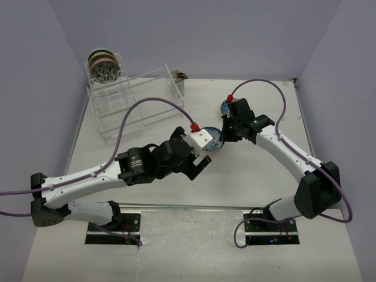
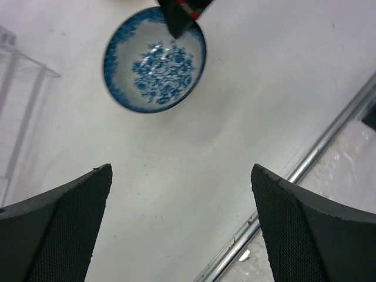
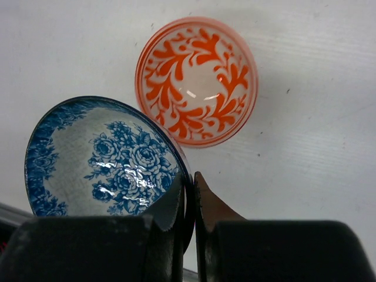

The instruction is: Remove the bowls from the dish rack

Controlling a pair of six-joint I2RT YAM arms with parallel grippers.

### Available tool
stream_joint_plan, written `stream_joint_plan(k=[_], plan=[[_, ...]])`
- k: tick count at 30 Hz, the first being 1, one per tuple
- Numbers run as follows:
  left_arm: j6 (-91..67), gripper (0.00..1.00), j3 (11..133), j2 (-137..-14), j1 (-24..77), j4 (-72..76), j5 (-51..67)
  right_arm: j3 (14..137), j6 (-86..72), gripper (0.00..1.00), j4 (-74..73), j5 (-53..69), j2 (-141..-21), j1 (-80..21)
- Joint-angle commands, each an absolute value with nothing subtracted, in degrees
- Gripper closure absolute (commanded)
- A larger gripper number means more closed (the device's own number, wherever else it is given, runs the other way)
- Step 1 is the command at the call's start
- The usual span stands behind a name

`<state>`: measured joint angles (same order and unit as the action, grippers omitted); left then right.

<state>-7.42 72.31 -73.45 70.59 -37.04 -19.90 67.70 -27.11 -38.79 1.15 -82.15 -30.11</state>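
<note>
The step in hand is the setting-down of one bowl. The right tool is clamped on the rim of a blue flowered bowl near the middle of the surface, well clear of the dish rack at the far left corner. The left tool hangs spread wide and empty just on the near side of that bowl, so I judge it is moving away and not sharing the hold. The next move calls for lowering the bowl until it sits flat. The right tool must then part its jaws and lift off without knocking the orange-red bowl lying just beyond. After that a tool must go back to the rack, where more bowls stand on edge in the tall tier. The right wrist view alone shows the grip itself: one finger inside the rim and one outside, the bowl tilted, the orange-red one close by but apart. The left wrist view shows most of the blue bowl's inside and the bare surface around it, yet nothing of the orange-red bowl. From neither can I tell whether the blue bowl's foot touches the surface. Only the top view shows the rack's load and both arms meeting at the centre, though the left wrist covers part of the blue bowl there.
</note>
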Motion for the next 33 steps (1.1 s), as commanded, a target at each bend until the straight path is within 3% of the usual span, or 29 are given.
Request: stream_joint_plan(k=[1,5,13,21,24,27,33], plan=[[-14.3,0.0,72.8,-65.8,70.8,-35.4,-34.8,69.2,-29.1,1.0,-31.2,1.7,-83.8,-26.8],[-25.0,0.0,73.4,-61.0,70.8,-43.0,-50.4,69.4,-29.3,1.0,-28.1,1.0,-88.1,-22.2],[-30.6,0.0,66.8,-48.6,70.7,-42.6,-49.5,66.1,-31.5,0.99,-19.0,3.2,-92.3,-21.4],[-31.9,0.0,64.5,-44.1,70.7,-43.5,-48.3,60.5,-34.1,0.82,-11.7,3.2,-91.8,-21.3],[-32.6,0.0,63.7,-44.2,70.7,-43.1,-48.3,59.3,-34.5,0.68,-11.3,3.4,-91.1,-21.4],[-34.5,0.0,63.1,-45.0,70.7,-43.0,-49.6,58.2,-34.5,0.6,-11.4,3.3,-89.4,-21.4],[-44.1,0.0,66.8,-49.7,70.1,-47.7,-59.6,55.9,-34.2,0.54,-14.3,0.2,-83.7,-21.3]])
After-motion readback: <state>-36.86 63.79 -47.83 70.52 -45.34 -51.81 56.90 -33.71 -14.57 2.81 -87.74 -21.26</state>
